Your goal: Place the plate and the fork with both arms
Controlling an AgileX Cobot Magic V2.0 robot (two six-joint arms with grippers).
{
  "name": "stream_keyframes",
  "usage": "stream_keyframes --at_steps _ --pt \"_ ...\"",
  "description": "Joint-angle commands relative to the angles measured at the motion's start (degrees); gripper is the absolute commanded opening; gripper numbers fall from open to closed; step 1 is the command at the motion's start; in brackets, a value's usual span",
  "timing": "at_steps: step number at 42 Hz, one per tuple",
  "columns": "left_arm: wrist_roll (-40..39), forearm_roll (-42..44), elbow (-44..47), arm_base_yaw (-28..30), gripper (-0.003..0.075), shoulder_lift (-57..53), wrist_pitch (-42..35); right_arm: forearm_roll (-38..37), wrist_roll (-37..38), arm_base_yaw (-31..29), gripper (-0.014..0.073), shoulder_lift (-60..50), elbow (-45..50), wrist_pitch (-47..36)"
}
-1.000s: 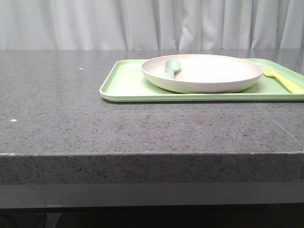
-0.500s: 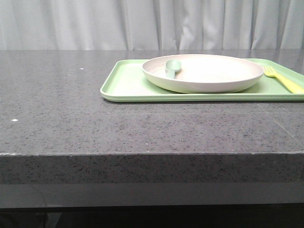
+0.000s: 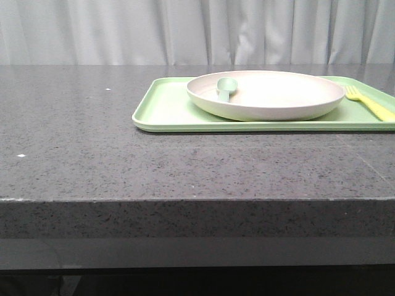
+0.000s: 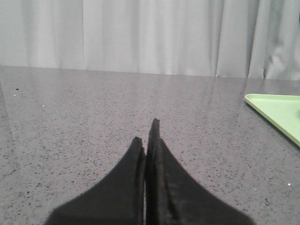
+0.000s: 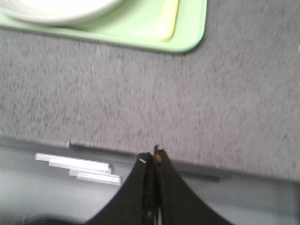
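**Plate and fork on the tray, both arms clear**

The grey speckled tabletop carries a light green tray at its far right. The plate sits on the tray, with a green spoon lying inside it near its left rim. The fork lies on the tray just right of the plate. The left fingers are pressed together, holding nothing, over bare tabletop. The right fingers are likewise closed and empty, near the tabletop's front edge.
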Motion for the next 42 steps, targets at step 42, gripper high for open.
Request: stream_keyframes --at_steps 42 --pt "-0.6 -0.5 0.1 -0.2 -0.0018 -1.2 -4.1 -0.4 -0.1 -4.6 -0.0068 -33.9 40.9 -56.1"
